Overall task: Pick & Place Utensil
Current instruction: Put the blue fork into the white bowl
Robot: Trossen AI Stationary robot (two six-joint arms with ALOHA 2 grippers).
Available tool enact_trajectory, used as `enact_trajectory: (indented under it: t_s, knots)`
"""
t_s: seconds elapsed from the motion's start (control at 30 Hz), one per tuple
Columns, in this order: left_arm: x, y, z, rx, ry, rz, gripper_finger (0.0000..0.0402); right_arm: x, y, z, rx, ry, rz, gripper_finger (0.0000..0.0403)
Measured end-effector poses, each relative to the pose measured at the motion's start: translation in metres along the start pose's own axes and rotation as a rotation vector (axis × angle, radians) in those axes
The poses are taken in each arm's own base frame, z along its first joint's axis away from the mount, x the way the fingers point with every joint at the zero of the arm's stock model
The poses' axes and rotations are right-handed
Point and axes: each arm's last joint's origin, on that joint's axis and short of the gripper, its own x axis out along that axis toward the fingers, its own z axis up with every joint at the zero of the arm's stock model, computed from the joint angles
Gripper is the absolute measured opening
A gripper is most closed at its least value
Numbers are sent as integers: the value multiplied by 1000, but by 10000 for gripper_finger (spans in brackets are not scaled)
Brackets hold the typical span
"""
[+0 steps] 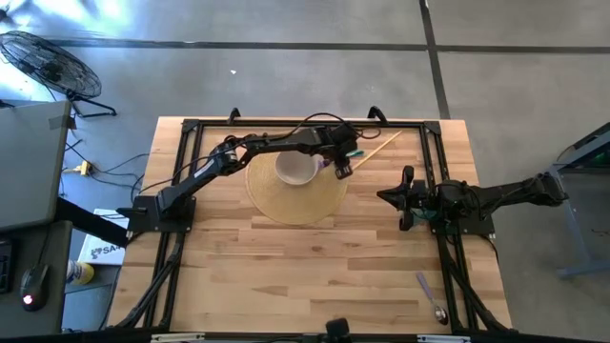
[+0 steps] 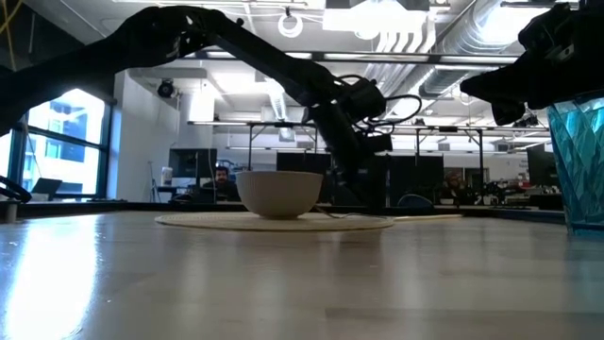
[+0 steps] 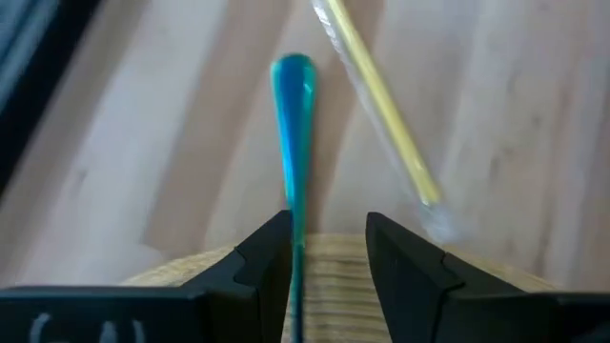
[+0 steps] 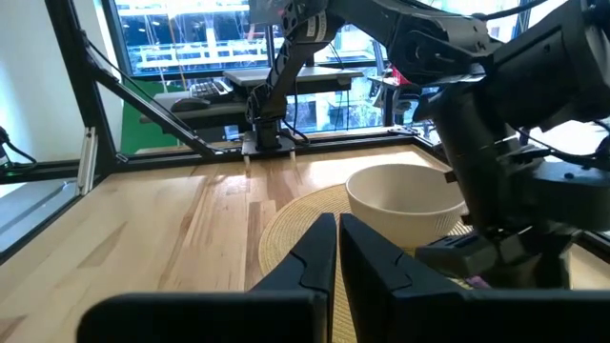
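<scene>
A teal utensil (image 3: 293,143) lies with its far end on the wooden table and its near part on the edge of a round woven mat (image 1: 295,202). A cream bowl (image 1: 295,169) stands on that mat. My left gripper (image 3: 329,250) is open just right of the bowl, reached out over the mat's far right edge, with the teal handle between its fingers. In the high view the teal utensil (image 1: 355,152) shows beside the gripper. My right gripper (image 4: 338,238) is shut and waits right of the mat, above the table. My left gripper stands open over the teal utensil's handle (image 3: 296,224), coming from above and slanting down. The handle runs between the fingers, close beside one finger (image 3: 267,257). Whether that finger touches it I cannot tell. The utensil lies flat on the mat and the table.
A yellow stick (image 3: 381,105) lies on the table just beside the teal utensil. A purple-handled spoon (image 1: 429,296) lies near the table's near right corner. A blue-green faceted glass (image 2: 580,161) shows at the right of the low view. Black frame rails (image 1: 431,152) border the table.
</scene>
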Motion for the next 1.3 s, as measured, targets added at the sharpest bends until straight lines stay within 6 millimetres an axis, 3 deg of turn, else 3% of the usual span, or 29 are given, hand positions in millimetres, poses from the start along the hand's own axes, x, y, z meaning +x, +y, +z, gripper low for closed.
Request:
enact_trajectory:
  t_s: [0.27, 0.4, 0.9, 1.17, 1.3]
  knots:
    - [0, 8, 3, -73, -33, 39, 131, 0, 0, 0, 0, 0, 0, 12]
    - [12, 14, -3, -124, -31, 10, 131, 0, 0, 0, 0, 0, 0, 12]
    - [11, 9, -3, -115, -20, 21, 130, 0, 0, 0, 0, -1, 0, 12]
    - [11, 3, -2, -106, -21, 28, 92, 0, 0, 0, 0, 0, 0, 12]
    - [-5, -2, 5, -94, 18, -4, 84, 0, 0, 0, 0, 0, 1, 12]
